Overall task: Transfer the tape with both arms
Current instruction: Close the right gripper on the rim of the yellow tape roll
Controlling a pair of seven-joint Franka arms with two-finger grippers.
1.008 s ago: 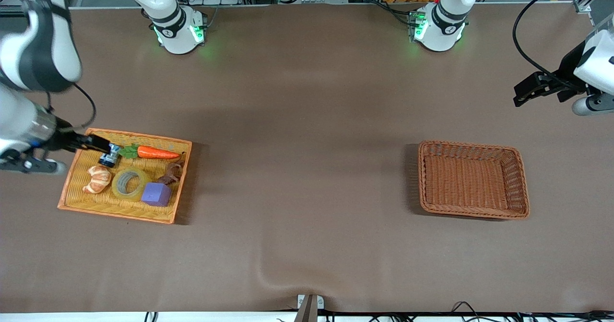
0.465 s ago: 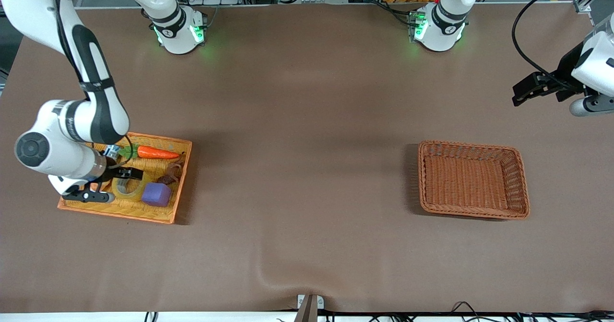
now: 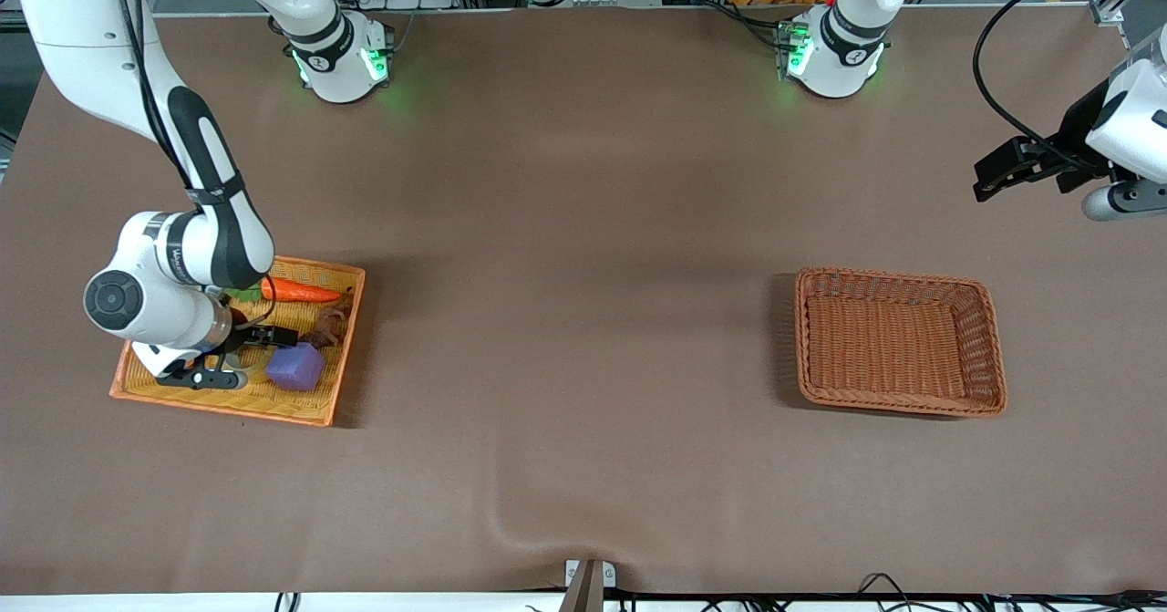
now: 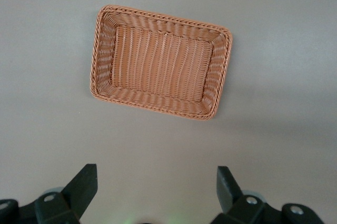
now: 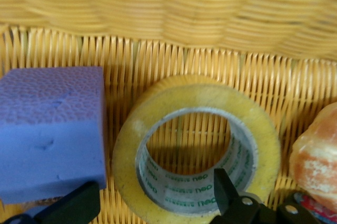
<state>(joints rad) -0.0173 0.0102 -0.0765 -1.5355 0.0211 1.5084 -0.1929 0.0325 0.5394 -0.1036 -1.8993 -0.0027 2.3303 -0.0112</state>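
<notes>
Where jaws gape: tape (image 5: pixel 196 150) between.

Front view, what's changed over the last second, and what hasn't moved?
The right gripper has swung in from the tray's edge near the carrot and dropped low over the tape, open, straddling the roll but not yet gripping it. The purple cube, the tray and the brown basket stayed where they were. The left gripper waits, open, above the left arm's end of the table.

table (image 3: pixel 583 229): brown | yellow tray (image 3: pixel 310 411): right arm's end | brown basket (image 3: pixel 994 338): left arm's end
</notes>
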